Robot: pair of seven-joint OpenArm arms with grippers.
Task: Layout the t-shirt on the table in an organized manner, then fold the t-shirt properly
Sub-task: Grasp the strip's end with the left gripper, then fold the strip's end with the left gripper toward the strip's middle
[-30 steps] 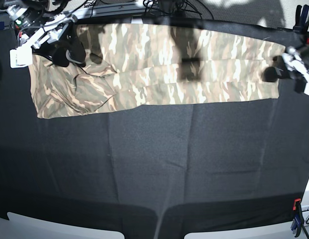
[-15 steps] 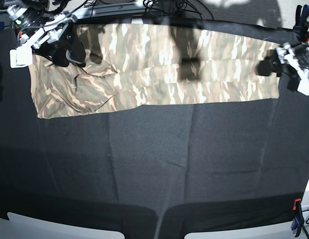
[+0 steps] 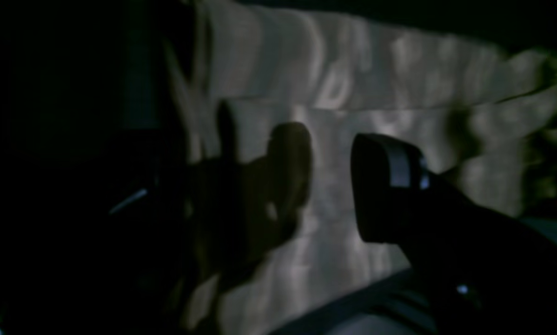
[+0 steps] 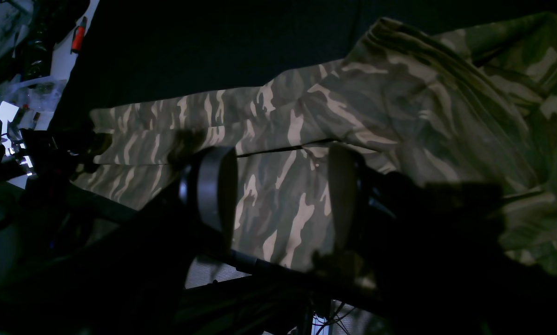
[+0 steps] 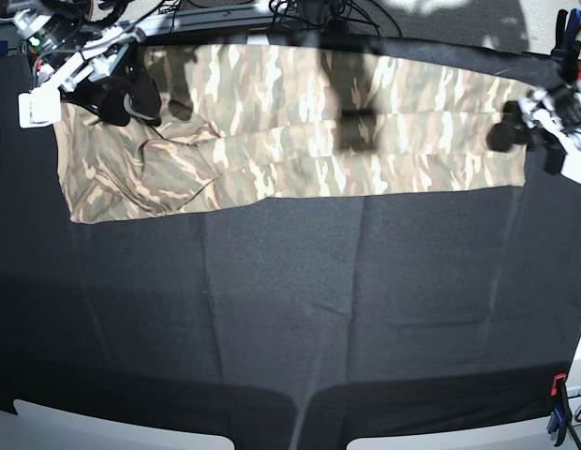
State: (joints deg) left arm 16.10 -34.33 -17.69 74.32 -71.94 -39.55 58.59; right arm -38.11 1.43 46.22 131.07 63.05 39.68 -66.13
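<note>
The left gripper (image 5: pixel 512 128) is lowering over the hem end of the camouflage t-shirt (image 5: pixel 290 122), fingers apart and gripping nothing; the right gripper (image 5: pixel 131 98) is hovering by the collar end, fingers apart too. The soft, light shirt is lying folded lengthwise along the far table (image 5: pixel 290 309) edge, best pinched at corners, with open room nearer

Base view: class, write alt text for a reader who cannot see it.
A camouflage t-shirt, folded into a long band, lies along the far edge of a black-covered table. The open right gripper is over its bunched end and the open left gripper is at the opposite end.
</note>
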